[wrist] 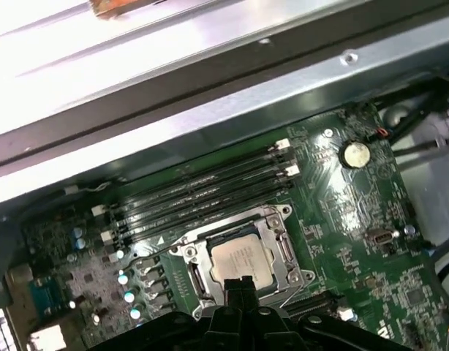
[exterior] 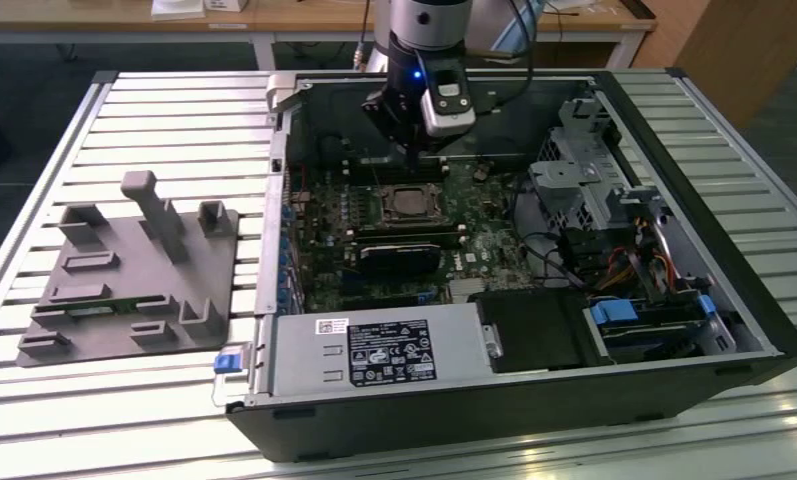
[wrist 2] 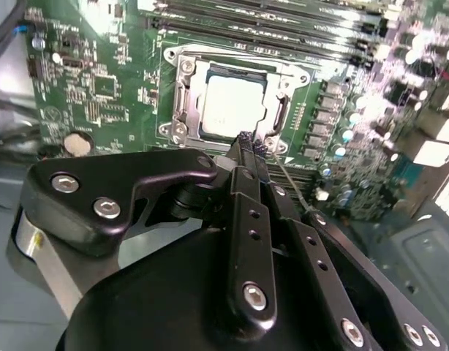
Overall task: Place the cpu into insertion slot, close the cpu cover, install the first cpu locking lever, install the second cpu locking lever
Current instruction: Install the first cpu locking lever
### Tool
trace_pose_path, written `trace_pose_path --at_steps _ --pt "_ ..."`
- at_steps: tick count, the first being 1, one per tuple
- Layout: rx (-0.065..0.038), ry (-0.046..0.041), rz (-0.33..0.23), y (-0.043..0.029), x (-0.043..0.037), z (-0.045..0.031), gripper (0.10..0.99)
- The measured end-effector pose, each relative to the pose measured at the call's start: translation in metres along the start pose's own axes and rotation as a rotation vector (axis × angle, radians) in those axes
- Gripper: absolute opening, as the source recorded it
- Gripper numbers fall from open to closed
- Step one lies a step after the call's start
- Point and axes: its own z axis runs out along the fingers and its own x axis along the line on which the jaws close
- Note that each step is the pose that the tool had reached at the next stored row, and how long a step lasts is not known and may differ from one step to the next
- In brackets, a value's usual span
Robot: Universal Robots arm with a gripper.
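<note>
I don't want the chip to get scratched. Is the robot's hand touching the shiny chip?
No. In both wrist views the hand overlaps the edge of the cpu, but it hangs above the chip.

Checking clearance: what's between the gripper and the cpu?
Nothing loose: the gripper hangs over the near edge of the cover, right beside the cpu, in the second wrist view.
</note>
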Motion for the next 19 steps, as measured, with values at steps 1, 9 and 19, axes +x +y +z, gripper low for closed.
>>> trace_pose_path --at_steps 1,9,19 --pt "0.0 0.0004 -0.018 0.0 0.0 0.0 0.106" --pt "0.003 0.0038 -0.163 0.0 0.0 0.0 0.106" --pt "0.006 0.0081 -0.346 0.0 0.0 0.0001 0.106"
